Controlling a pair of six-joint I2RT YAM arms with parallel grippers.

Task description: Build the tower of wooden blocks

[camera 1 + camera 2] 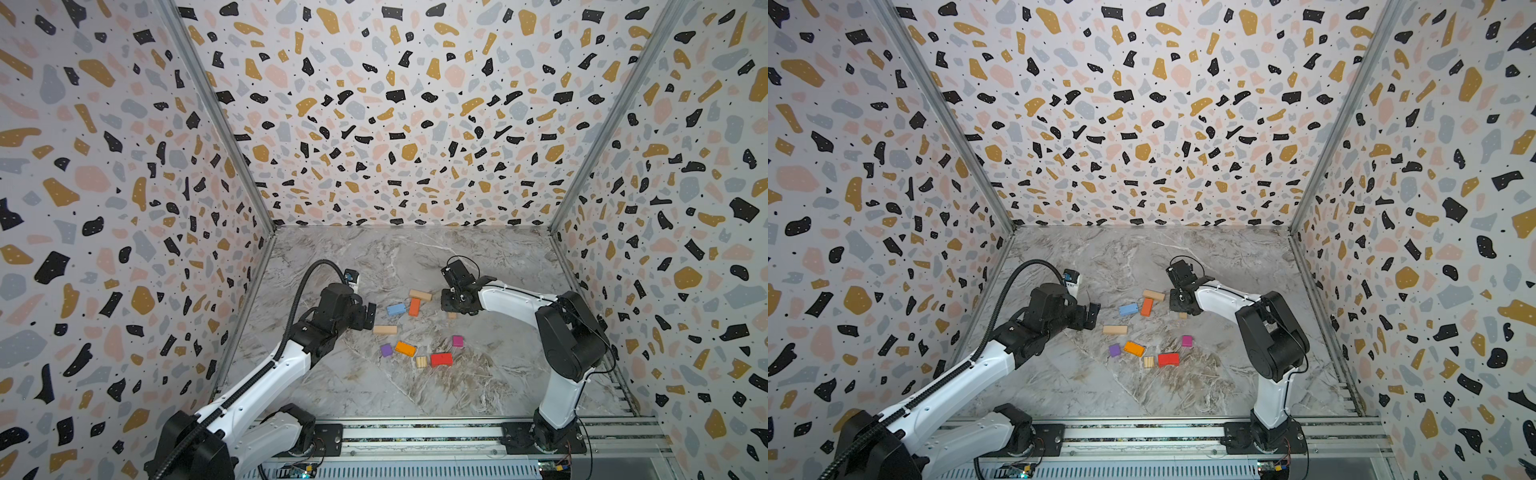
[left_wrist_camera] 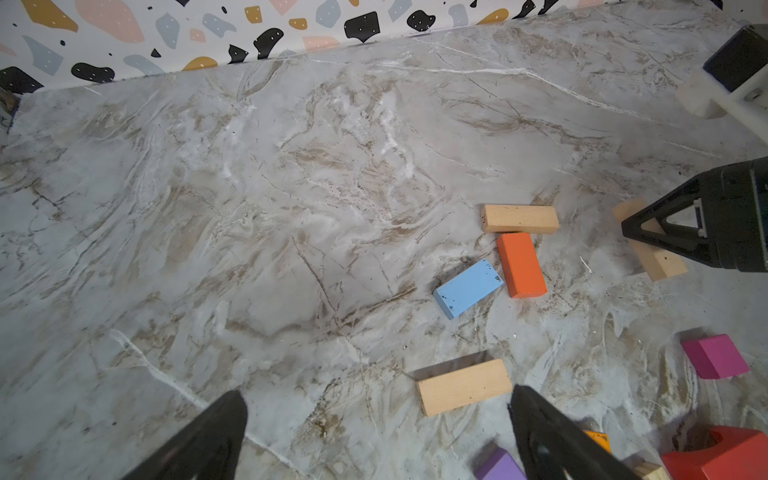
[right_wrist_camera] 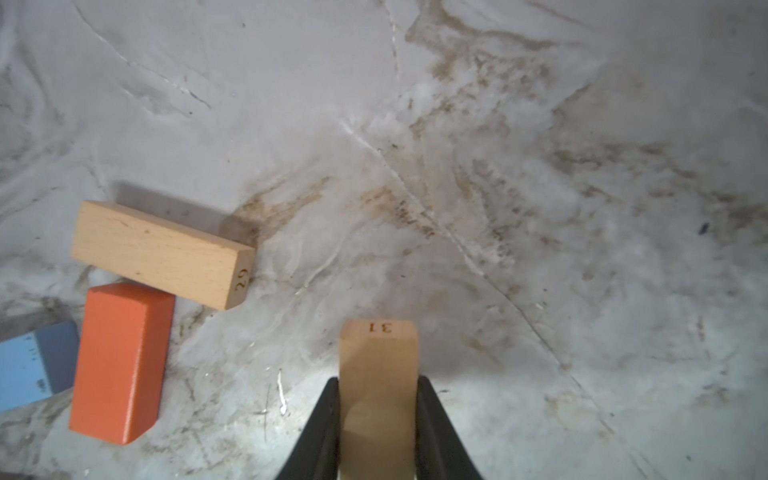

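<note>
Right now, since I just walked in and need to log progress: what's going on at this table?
The right gripper is shut on a tan plank, low over the marble table. The left gripper hangs open near a second tan plank, holding nothing. No tower stands yet: the blue block, the orange block beside it, the red block and the purple cube all lie loose on the table.

Top views look down from high; close wrist views apparently share the orange block [image 2: 521,266].
</note>
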